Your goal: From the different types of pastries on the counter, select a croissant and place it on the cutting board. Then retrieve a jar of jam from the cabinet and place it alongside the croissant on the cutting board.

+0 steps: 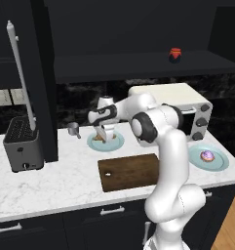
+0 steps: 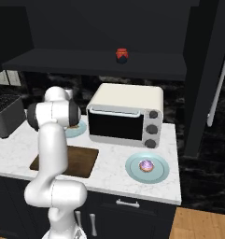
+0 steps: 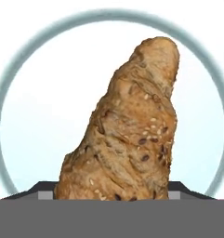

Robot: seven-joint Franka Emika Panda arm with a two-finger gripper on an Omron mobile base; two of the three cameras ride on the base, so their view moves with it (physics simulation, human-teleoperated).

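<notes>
Golden-brown and speckled with seeds, the croissant [image 3: 127, 135] fills the middle of our hand view, lying on a round light blue plate [image 3: 29, 116] with the two dark finger tips rising on either side of its middle. From the left base view our hand [image 1: 102, 135] is down over that plate [image 1: 114, 144] at the back of the tabletop [image 1: 60, 176], just behind the cutting board [image 1: 131, 171]. We judge the fingers to be spread around the pastry, but whether they already press on it we cannot tell. The risks we see from here: the croissant is tapered and uneven, so even a grip around its middle could let it swing or slip out on the lift; closing too hard might crush it; and a low lift could drag it against the plate rim or nudge the plate itself. The small grey cup [image 1: 73, 129] stands near the plate's left side and the toaster oven [image 2: 125, 114] close on the other, so a wide swing could clip either. The jar of jam [image 1: 175, 55] sits on the cabinet shelf [image 1: 138, 66] above, well apart, and the frosted pastry [image 2: 146, 165] rests on its own plate [image 2: 132, 170] beyond the oven. We can read no brand, label or writing anywhere.
</notes>
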